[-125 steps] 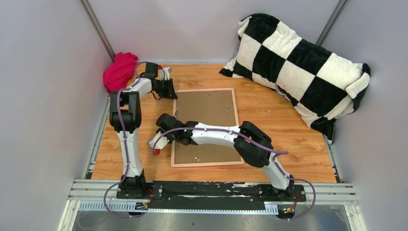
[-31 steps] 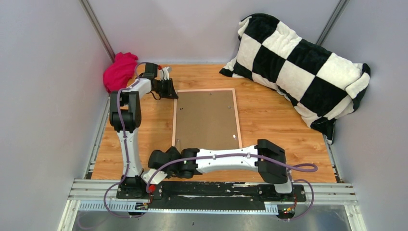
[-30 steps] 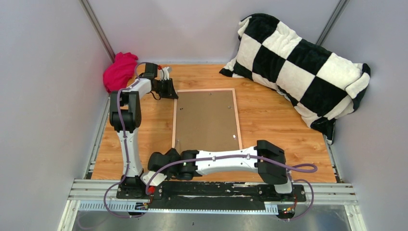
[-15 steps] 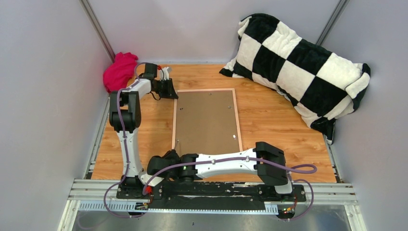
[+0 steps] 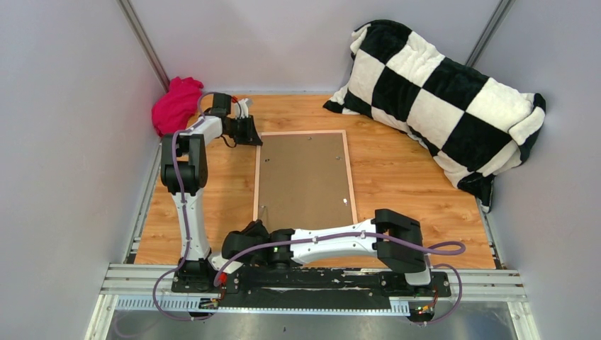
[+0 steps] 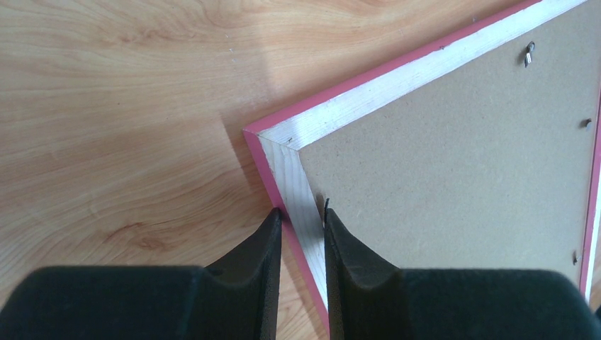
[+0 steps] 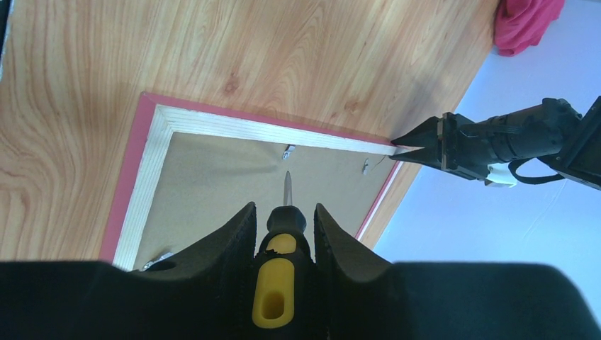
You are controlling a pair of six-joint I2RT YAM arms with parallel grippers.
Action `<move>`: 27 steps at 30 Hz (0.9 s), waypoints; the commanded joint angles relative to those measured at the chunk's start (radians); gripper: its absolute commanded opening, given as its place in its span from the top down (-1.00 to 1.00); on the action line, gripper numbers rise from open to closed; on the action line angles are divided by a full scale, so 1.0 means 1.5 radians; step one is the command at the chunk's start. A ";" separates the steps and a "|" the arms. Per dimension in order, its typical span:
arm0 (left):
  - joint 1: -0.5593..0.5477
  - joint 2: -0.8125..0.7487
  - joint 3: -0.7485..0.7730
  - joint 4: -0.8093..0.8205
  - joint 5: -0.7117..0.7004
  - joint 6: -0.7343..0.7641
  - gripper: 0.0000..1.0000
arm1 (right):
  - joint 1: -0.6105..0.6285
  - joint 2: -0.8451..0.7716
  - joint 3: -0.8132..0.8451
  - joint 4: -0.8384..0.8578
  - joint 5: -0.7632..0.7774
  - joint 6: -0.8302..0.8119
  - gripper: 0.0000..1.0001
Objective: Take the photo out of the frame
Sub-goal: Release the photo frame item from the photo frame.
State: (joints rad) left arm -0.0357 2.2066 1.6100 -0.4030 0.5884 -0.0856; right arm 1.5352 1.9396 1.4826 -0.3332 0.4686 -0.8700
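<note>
Currently the frame (image 5: 303,180) lies face-down, long axis near-to-far; left gripper (image 6: 302,216) pinches its far-left corner rail, right gripper (image 7: 283,209), clamped on a screwdriver (image 7: 282,241), aims at a clip (image 7: 288,151) on its left edge

No text, label, brand, number or sign can be read in any view. On the frame (image 5: 303,177), the brown back board and the pale wooden rim carry no legible print. The black-and-yellow handle of the screwdriver (image 7: 278,282) shows no mark that can be made out.
</note>
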 commanded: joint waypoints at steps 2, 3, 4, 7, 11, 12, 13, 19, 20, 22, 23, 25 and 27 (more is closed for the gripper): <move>-0.005 0.043 -0.009 -0.046 0.012 0.025 1.00 | -0.003 -0.019 -0.014 0.031 0.000 0.011 0.99; -0.006 0.042 -0.010 -0.047 0.013 0.026 1.00 | -0.002 -0.009 -0.013 0.031 0.001 0.011 0.99; -0.005 0.043 -0.010 -0.047 0.014 0.026 1.00 | 0.001 -0.002 -0.011 0.031 0.002 0.011 0.99; -0.006 0.043 -0.010 -0.047 0.013 0.026 1.00 | 0.007 0.011 0.001 0.028 0.001 0.012 0.99; -0.005 0.044 -0.009 -0.047 0.015 0.026 1.00 | 0.014 0.018 0.005 0.017 -0.010 0.013 1.00; -0.005 0.044 -0.009 -0.047 0.015 0.026 1.00 | 0.016 0.019 0.000 0.018 -0.018 0.012 0.99; -0.005 0.044 -0.008 -0.047 0.016 0.027 1.00 | 0.017 0.020 -0.006 0.018 -0.023 0.010 1.00; -0.005 0.047 -0.005 -0.050 0.019 0.028 1.00 | 0.019 0.011 -0.037 0.026 -0.047 -0.012 1.00; -0.004 0.048 -0.004 -0.051 0.020 0.028 1.00 | 0.018 0.010 -0.040 0.026 -0.049 -0.016 0.99; -0.005 0.049 -0.002 -0.051 0.020 0.028 1.00 | 0.019 0.009 -0.044 0.027 -0.058 -0.020 0.99; -0.004 0.050 -0.001 -0.052 0.020 0.028 1.00 | 0.019 0.009 -0.046 0.026 -0.062 -0.023 0.99; -0.004 0.051 0.000 -0.053 0.021 0.029 1.00 | 0.020 0.011 -0.051 0.027 -0.071 -0.026 0.99; -0.004 0.051 0.000 -0.053 0.021 0.029 1.00 | 0.020 0.015 -0.052 0.027 -0.078 -0.029 1.00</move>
State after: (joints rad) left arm -0.0326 2.2173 1.6215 -0.4095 0.6159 -0.0807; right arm 1.5517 1.9507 1.4292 -0.2756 0.3992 -0.9081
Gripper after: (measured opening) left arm 0.247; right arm 0.358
